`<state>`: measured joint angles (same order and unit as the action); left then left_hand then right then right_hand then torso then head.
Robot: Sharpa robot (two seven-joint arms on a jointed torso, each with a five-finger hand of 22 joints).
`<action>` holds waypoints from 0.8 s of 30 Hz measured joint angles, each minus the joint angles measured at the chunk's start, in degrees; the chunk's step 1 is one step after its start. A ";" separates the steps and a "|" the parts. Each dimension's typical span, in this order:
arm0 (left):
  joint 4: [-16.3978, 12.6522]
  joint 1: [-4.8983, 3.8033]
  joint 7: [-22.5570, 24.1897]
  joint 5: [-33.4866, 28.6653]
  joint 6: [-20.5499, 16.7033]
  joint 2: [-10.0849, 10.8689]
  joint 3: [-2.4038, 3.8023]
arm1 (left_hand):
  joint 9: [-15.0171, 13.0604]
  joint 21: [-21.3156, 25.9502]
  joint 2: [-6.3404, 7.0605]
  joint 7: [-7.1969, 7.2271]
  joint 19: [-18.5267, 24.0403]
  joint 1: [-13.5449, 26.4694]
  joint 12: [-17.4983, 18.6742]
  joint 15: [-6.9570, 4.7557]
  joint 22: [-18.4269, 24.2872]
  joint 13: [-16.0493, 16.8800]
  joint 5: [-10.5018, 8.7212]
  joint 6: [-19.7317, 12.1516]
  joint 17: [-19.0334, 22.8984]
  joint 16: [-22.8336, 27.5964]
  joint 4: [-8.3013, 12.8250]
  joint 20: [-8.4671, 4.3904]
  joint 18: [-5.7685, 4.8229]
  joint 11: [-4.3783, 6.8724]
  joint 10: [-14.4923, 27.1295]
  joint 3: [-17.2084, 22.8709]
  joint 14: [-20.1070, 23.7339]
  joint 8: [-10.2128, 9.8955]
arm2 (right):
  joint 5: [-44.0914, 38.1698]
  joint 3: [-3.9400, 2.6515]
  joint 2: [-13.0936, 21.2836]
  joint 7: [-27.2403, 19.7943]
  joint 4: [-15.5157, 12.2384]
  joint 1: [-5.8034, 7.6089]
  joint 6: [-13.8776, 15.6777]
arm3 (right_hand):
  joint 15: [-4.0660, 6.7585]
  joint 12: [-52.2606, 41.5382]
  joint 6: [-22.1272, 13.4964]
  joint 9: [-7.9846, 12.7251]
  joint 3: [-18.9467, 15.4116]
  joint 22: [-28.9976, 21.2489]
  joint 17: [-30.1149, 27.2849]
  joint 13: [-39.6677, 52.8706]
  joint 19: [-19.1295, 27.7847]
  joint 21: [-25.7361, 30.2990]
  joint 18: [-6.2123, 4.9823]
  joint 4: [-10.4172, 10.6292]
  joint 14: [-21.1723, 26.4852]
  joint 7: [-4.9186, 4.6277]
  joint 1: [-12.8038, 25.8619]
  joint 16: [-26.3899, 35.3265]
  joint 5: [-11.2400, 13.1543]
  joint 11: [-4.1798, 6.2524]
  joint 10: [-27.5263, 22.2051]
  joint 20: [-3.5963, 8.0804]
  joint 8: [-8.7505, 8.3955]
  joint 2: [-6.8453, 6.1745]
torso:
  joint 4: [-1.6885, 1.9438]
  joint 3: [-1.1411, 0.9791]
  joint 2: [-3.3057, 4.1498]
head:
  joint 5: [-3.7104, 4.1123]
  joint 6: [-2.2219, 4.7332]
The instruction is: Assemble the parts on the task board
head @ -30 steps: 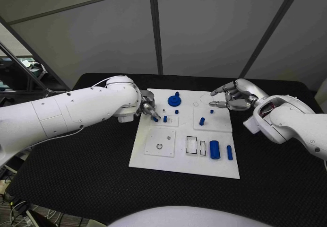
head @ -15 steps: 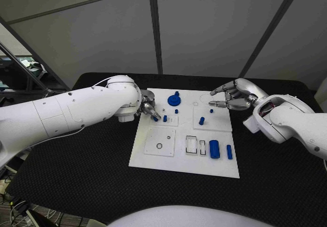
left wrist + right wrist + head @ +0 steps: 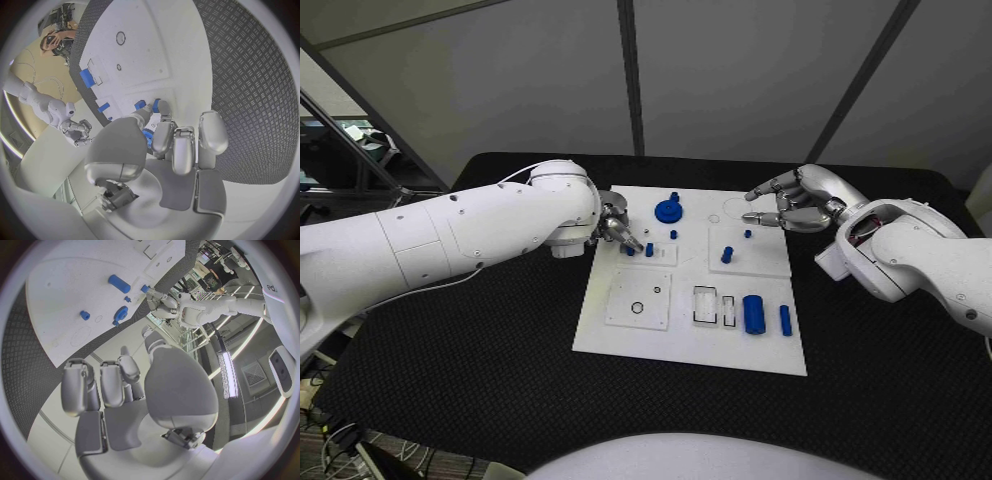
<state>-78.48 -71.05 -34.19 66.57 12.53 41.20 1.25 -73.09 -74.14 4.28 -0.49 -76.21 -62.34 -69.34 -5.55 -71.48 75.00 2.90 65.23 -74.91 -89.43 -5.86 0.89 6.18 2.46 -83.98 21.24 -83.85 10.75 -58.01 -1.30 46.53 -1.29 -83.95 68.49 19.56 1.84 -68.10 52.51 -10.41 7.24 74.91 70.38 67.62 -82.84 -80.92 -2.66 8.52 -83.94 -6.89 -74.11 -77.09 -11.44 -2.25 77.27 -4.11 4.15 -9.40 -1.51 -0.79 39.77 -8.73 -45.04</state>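
Two hands work at the far end of the white task board [image 3: 689, 340], which lies mid-tabletop [image 3: 473, 400]. The left hand [image 3: 616, 232] is at the board's far-left edge, its fingertips [image 3: 164, 106] pinching a small blue peg [image 3: 629, 251]; a second peg [image 3: 649, 251] stands just beside it. The right hand [image 3: 790, 205] hovers over the far-right corner, fingers apart, grasping nothing. The left wrist view shows the pinch closely, which the head view largely hides. A blue round knob [image 3: 671, 212] sits between the hands. A blue cylinder [image 3: 753, 316] and a slim bar [image 3: 785, 321] lie nearer the robot.
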 measured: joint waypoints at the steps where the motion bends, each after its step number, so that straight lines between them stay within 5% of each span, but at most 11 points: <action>1: 0.06 0.00 -0.04 0.00 0.00 -0.03 -0.01 | -0.01 0.00 0.09 0.00 -0.16 0.09 0.00 0.00 -0.04 0.00 0.00 0.00 0.00 0.00 -0.26 -0.16 -0.03 0.00 0.00 -0.15 0.00 0.00 | 0.00 0.00 0.00 0.00 0.00 0.00 0.00 | 0.00 0.00 0.00 0.00 0.00 0.00 0.00 0.00 0.00 0.00 0.00 0.00 0.00 0.00 0.00 0.00 0.00 0.00 0.00 0.00 0.00 0.00 | 0.00 0.00 0.00 | 0.00 -0.01; 2: 0.12 0.00 -0.09 0.00 0.00 -0.05 -0.01 | -0.06 0.00 0.19 0.00 -0.16 0.18 0.00 0.00 -0.07 0.00 0.00 0.00 0.00 0.00 -0.41 -0.16 -0.48 0.00 0.00 -0.31 0.00 0.00 | 0.00 0.00 0.01 0.00 0.00 0.00 0.00 | 0.00 0.00 0.00 0.00 0.00 0.00 0.00 0.00 0.00 0.00 0.00 0.00 0.00 0.00 0.00 0.00 0.00 0.00 0.00 0.00 0.00 0.00 | 0.00 0.00 0.00 | 0.01 -0.01; 3: 0.20 0.00 -0.15 0.00 0.00 -0.07 -0.05 | -0.11 0.00 0.23 0.00 -0.16 0.23 0.00 0.00 -0.07 0.00 0.00 0.00 0.00 0.00 -0.48 -0.16 -3.08 0.00 0.01 -0.35 0.00 0.00 | 0.00 0.00 0.01 0.00 0.00 0.00 0.00 | 0.00 0.00 0.00 0.00 0.00 0.00 0.00 0.00 0.00 0.00 -0.01 0.00 0.00 0.00 0.00 0.00 0.00 0.00 0.00 0.00 0.00 0.00 | 0.00 0.00 0.00 | 0.03 -0.01; 6: 0.35 0.03 -0.26 0.00 0.00 -0.11 -0.06 | -0.21 0.00 0.27 0.00 -0.16 0.25 0.00 0.00 -0.15 0.00 -0.01 0.00 0.00 0.00 -1.17 -0.16 -3.00 0.00 0.01 -0.50 0.00 0.00 | -0.01 0.00 0.02 0.00 -0.01 0.00 0.00 | 0.00 0.00 0.00 0.01 0.00 0.00 -0.03 0.00 0.00 0.00 0.00 0.00 0.00 0.00 0.00 0.00 0.00 0.00 0.00 0.00 0.00 0.00 | 0.00 0.00 0.00 | 0.07 -0.03; 8: 0.47 0.03 -0.31 0.00 0.01 -0.14 -0.07 | -0.29 -0.15 0.46 0.01 -0.16 0.44 0.00 0.00 -0.22 0.00 -0.01 0.01 0.00 0.00 -1.51 -0.17 0.07 0.00 0.01 -0.75 0.00 0.00 | -0.01 0.00 0.03 0.00 -0.01 0.00 0.00 | 0.00 0.00 0.00 -0.02 0.00 0.00 -0.09 0.00 0.00 0.00 0.00 0.00 0.00 0.00 0.00 0.00 0.00 0.00 0.00 0.00 0.00 0.00 | 0.00 0.00 0.00 | 0.08 -0.06; 12: 0.64 0.04 -0.39 0.00 0.01 -0.17 -0.08 | -0.44 -0.22 1.17 0.09 -0.56 1.15 0.00 0.00 -0.36 0.00 -0.02 0.10 0.00 0.00 -2.71 -0.16 -0.03 0.00 0.01 -1.34 0.00 0.22 | -0.01 0.00 0.04 0.00 -0.01 0.00 0.00 | 0.00 0.00 0.00 -0.04 0.00 0.00 -0.09 0.00 0.00 0.00 0.00 0.00 0.00 0.00 0.00 0.00 0.00 0.00 0.00 0.00 0.00 0.00 | 0.00 0.00 0.00 | 0.12 -0.04; 14: 0.70 0.05 -0.41 -0.01 -0.01 -0.17 -0.08 | -0.55 -0.21 1.57 0.00 -0.56 1.45 0.00 0.00 -0.45 0.00 -0.02 0.24 0.00 0.00 -3.66 -0.16 -3.08 0.00 0.01 -1.66 0.00 0.22 | -0.01 0.00 0.05 0.00 -0.01 0.00 0.00 | 0.00 0.00 0.00 -0.04 0.00 0.00 -0.08 0.00 0.00 0.00 0.00 0.00 0.00 0.00 0.00 0.00 0.00 0.00 0.00 0.00 0.00 0.00 | 0.00 0.00 0.00 | 0.13 0.00; 16: 0.72 0.06 -0.42 -0.01 -0.07 -0.16 -0.09 | -0.66 -0.21 2.19 0.09 -0.56 1.51 0.00 0.00 -0.48 0.00 -0.03 0.51 0.00 0.00 -4.43 -0.16 -3.04 0.02 -0.01 -1.97 0.00 0.22 | -0.01 0.00 0.06 0.00 -0.01 0.00 0.00 | 0.00 0.00 0.00 -0.04 0.00 0.00 -0.08 0.00 0.00 0.00 0.00 0.00 0.00 0.00 0.00 0.00 0.00 0.00 0.00 0.00 0.00 0.00 | 0.00 0.00 0.00 | 0.14 0.02; 18: 0.72 0.09 -0.41 -0.02 -0.23 -0.09 -0.09 | -0.80 -0.21 2.77 0.09 -0.56 1.33 0.00 0.00 -0.49 0.00 -0.03 0.51 0.00 0.00 -5.63 -0.16 -2.00 0.21 -0.20 -2.33 0.00 0.22 | -0.01 0.00 0.06 0.00 -0.01 0.00 0.00 | 0.00 0.00 0.00 -0.04 0.00 0.00 -0.08 0.00 0.00 0.00 0.00 0.00 0.00 0.00 0.00 0.00 0.00 0.00 0.00 0.00 0.00 0.00 | 0.00 0.01 0.00 | 0.14 0.03; 19: 0.72 0.11 -0.41 -0.03 -0.34 -0.06 -0.10 | -0.84 -0.21 3.20 0.09 -0.56 1.21 0.02 0.00 -0.45 0.00 -0.03 0.51 0.00 0.00 -6.06 -0.16 0.51 0.21 -0.20 -2.44 0.00 0.13 | -0.01 0.00 0.06 0.00 -0.01 0.00 0.00 | 0.00 0.00 0.00 -0.04 0.00 0.00 -0.08 0.00 0.00 0.00 0.00 0.00 0.00 0.00 0.00 0.00 0.00 0.00 0.00 0.00 0.00 0.00 | 0.00 0.02 0.00 | 0.14 0.04; 24: 0.66 0.21 -0.25 -0.08 -1.44 0.09 -0.13 | -0.96 0.11 4.20 0.09 -0.56 1.60 0.68 0.00 0.01 0.00 -0.03 0.52 0.00 0.39 -8.93 -0.16 0.40 0.20 -0.20 -3.21 0.00 -0.47 | -0.01 0.00 0.00 0.00 0.06 0.00 0.00 | 0.00 0.00 0.00 -0.03 0.00 0.00 -0.08 0.00 0.00 0.00 0.00 0.00 0.00 0.00 0.00 0.00 0.00 0.00 0.00 0.00 0.00 0.00 | 0.01 0.03 0.00 | 0.14 0.05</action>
<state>-77.82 -70.84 -34.43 66.49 11.09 41.29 1.13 -74.05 -74.03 8.48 -0.39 -76.77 -60.74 -68.66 -5.55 -71.47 74.99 2.87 65.76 -74.91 -89.04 -14.79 0.73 6.58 2.67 -84.19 18.03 -83.85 10.29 -58.02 -1.30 46.53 -1.28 -83.89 68.49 19.57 1.84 -68.10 52.52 -10.45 7.24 74.90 70.30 67.62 -82.84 -80.92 -2.66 8.52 -83.94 -6.89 -74.11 -77.09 -11.44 -2.25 77.27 -4.11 4.15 -9.40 -1.51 -0.75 39.77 -8.59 -44.98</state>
